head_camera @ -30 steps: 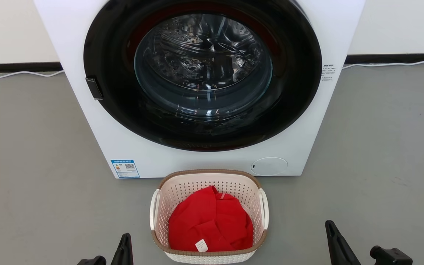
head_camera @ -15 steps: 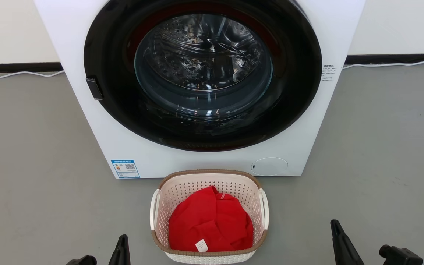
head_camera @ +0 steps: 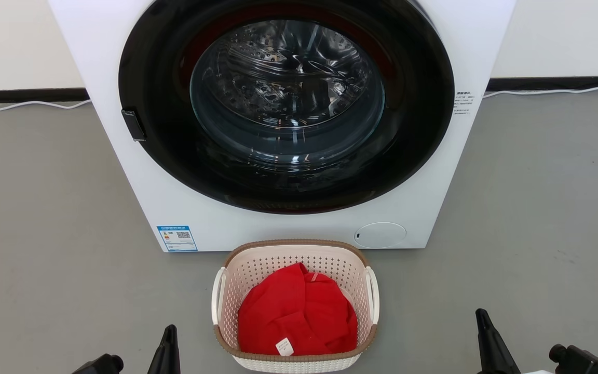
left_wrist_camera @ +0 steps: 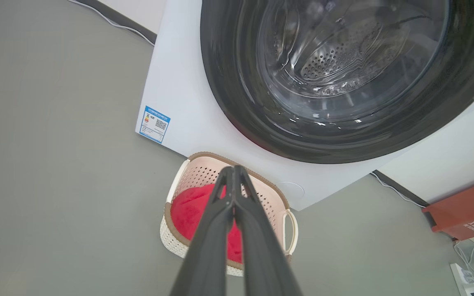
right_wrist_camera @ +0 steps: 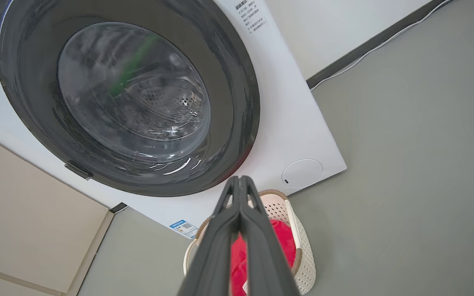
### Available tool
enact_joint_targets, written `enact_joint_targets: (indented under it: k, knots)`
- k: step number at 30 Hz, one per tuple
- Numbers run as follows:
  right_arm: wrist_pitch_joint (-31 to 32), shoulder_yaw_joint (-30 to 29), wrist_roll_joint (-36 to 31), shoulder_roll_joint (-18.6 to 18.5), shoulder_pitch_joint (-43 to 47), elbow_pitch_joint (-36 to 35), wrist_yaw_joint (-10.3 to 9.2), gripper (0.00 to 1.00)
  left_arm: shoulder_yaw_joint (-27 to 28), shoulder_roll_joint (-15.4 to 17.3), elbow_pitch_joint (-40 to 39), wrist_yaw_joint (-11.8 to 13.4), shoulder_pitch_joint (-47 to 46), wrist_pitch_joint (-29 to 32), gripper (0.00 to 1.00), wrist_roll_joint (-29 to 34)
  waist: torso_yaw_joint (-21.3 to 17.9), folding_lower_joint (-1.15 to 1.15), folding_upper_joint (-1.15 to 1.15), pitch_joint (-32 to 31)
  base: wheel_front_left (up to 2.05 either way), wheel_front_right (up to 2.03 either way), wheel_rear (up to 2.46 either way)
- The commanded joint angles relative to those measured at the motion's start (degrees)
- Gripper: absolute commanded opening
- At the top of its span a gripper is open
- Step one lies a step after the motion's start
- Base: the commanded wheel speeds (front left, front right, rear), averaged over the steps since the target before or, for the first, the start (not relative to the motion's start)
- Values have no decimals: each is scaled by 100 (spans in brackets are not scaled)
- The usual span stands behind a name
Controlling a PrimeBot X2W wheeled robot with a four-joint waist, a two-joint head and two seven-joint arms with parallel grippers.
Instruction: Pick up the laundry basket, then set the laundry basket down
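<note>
The laundry basket (head_camera: 325, 264) sits on the floor (head_camera: 44, 234) just before the washing machine (head_camera: 138, 197), a red cloth (head_camera: 299, 311) in it. The left gripper (left_wrist_camera: 233, 169) and right gripper (right_wrist_camera: 240, 179) hang farther from the machine, either side of the basket — both pinched fully together, gripping nothing.

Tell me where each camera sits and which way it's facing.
Head view: on the head, facing forward and down at the washing machine and the laundry basket before it; left end effector and right end effector at the bottom corners.
Left wrist view: on the left wrist, looking along its shut fingers over the basket toward the machine.
Right wrist view: on the right wrist, along its shut fingers, same targets.
Shared: all three show the basket's red garment.
</note>
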Motion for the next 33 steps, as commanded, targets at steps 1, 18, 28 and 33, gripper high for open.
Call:
enact_joint_targets:
  k: [1,18,28,33]
  knots:
    - [40,10,161,-68,-293,-139,11,0,97,49,-133,-62,-262,47,0,-165,0,-1,0,-1,0,0,0]
    - [320,-106,1259,-94,-460,-148,17,0,285,72,-115,-251,-450,338,0,-1263,4,-1,0,-7,0,0,0]
    - [466,-170,1803,-102,-545,-152,20,0,382,82,-105,-346,-545,486,0,-1810,7,-1,0,-10,0,0,0]
    - [548,-208,2104,-105,-592,-154,22,0,437,86,-99,-399,-597,570,0,-2113,8,-1,0,-11,0,0,0]
